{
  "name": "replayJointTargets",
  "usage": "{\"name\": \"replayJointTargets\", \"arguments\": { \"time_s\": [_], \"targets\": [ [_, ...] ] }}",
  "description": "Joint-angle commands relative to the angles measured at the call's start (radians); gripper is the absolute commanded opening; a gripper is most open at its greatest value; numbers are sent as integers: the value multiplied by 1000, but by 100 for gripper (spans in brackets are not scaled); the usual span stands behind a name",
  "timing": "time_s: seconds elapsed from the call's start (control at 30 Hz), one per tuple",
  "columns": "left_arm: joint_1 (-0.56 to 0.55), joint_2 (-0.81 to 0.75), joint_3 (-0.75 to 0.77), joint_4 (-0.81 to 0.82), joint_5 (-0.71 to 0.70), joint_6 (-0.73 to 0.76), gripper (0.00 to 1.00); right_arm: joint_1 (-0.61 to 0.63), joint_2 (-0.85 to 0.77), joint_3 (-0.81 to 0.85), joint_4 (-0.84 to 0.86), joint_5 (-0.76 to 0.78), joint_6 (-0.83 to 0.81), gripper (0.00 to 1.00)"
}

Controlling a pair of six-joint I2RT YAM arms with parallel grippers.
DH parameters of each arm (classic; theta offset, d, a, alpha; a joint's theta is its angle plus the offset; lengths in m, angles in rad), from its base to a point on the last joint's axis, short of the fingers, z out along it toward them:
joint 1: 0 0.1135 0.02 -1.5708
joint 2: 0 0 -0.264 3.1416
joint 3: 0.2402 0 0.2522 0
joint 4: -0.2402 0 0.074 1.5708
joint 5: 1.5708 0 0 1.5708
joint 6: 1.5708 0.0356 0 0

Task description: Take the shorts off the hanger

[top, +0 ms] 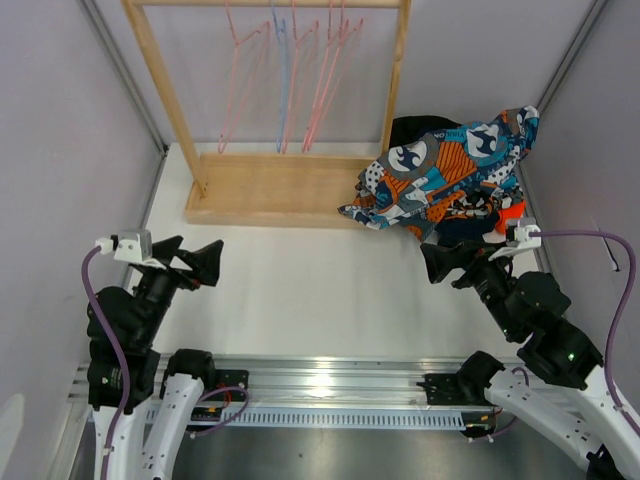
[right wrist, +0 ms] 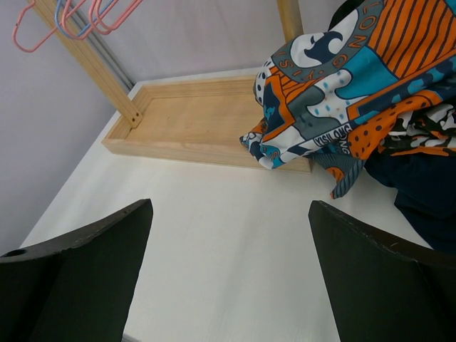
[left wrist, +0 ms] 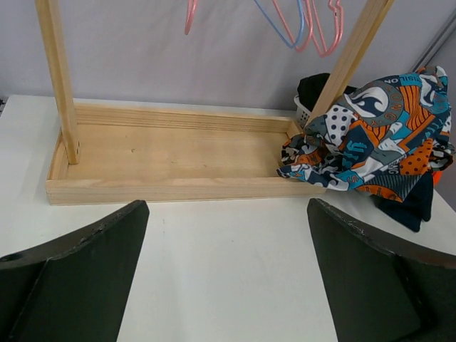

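Five pairs of shorts sit heaped at the table's (top: pixel 320 290) far right. The teal-orange-white print pair (top: pixel 440 175) is on top. Bits of camouflage pair (right wrist: pixel 427 132), bright orange pair (top: pixel 510 212), navy pair (left wrist: pixel 410 206) and black pair (top: pixel 415 128) show under and behind it.

- The print pair's near-left edge laps over the right corner of the wooden rack base (top: pixel 270 190), against the right post.
- Pink and blue wire hangers (top: pixel 290 80) hang bare from the top rail.
- Open white tabletop runs between the rack base and both arms; grey walls close in left and right.
- Left gripper (top: pixel 195 258): fingers spread wide, holding nothing, high over the near-left table.
- Right gripper (top: pixel 445 262): fingers spread wide, holding nothing, just short of the heap's near edge.
- Lettering on the print (right wrist: pixel 331 135) starts "VISIL"; the rest is unclear.
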Motion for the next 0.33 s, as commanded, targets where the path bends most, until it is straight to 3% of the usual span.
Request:
{"name": "replayJointTargets", "arguments": {
  "time_s": [0.0,0.3],
  "targets": [
    [-4,-7,2,5,-23,28,99,6,3,43,6,9,-24,99],
    [-4,10,21,8,-83,39,100,8,47,56,57,-23,-101,99]
  ]
}}
